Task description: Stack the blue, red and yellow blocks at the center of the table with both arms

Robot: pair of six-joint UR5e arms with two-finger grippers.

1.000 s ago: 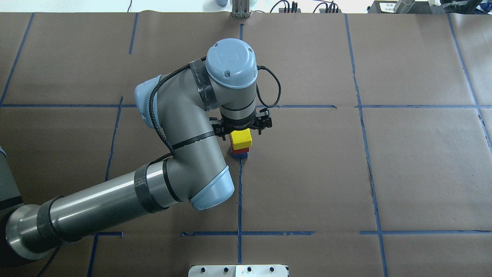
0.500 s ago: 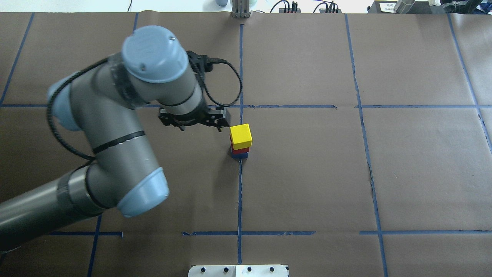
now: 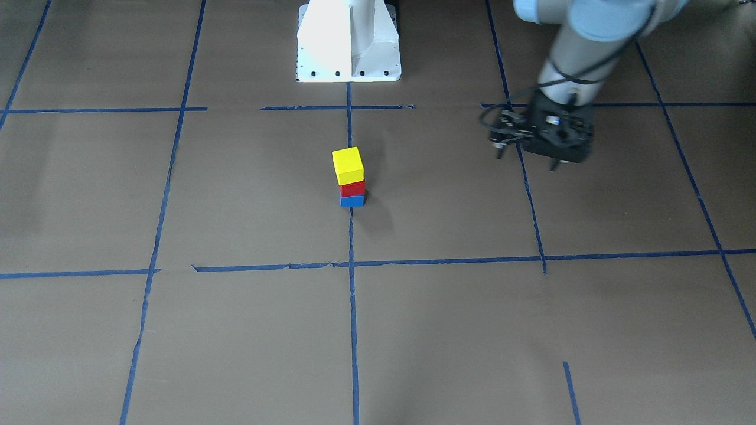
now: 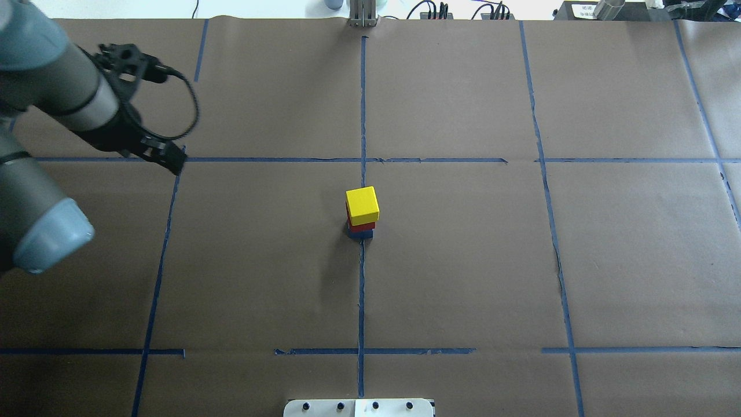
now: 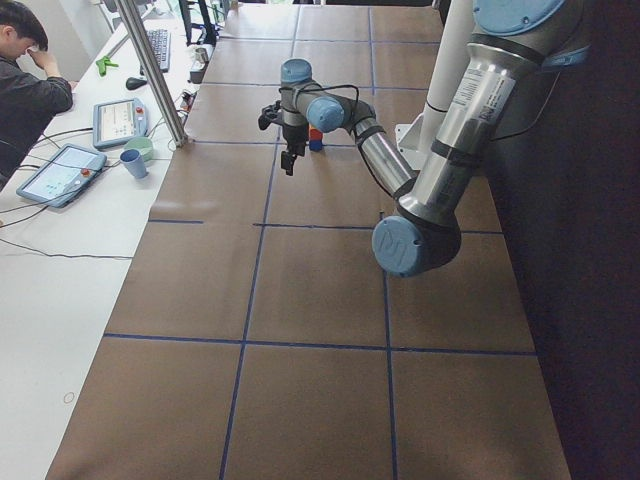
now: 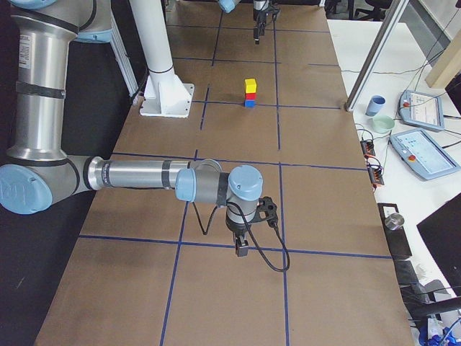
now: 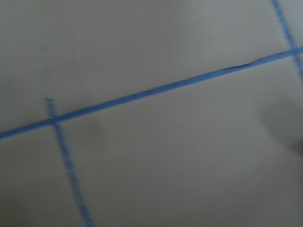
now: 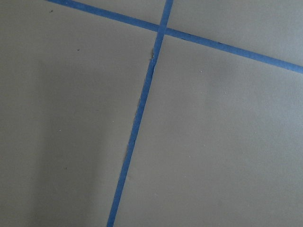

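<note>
A yellow block (image 4: 362,204) sits on a red block (image 4: 362,227), which sits on a blue block (image 4: 360,234), as an upright stack at the table's centre. The stack also shows in the front view, with yellow (image 3: 348,165), red (image 3: 353,189) and blue (image 3: 352,201). My left gripper (image 3: 527,162) is open and empty, well off to the stack's side, above a tape line at the overhead view's left (image 4: 168,159). My right gripper (image 6: 241,249) shows only in the right side view, far from the stack; I cannot tell if it is open or shut.
The white robot base (image 3: 348,41) stands at the table's near edge. A metal post (image 4: 362,14) stands at the far edge. A side desk (image 5: 90,140) holds tablets and a cup, with a person seated there. Blue tape lines grid the brown table.
My left gripper let go of the yellow block and swung away to the left and up. The three-block stack stayed standing and unmoved.
</note>
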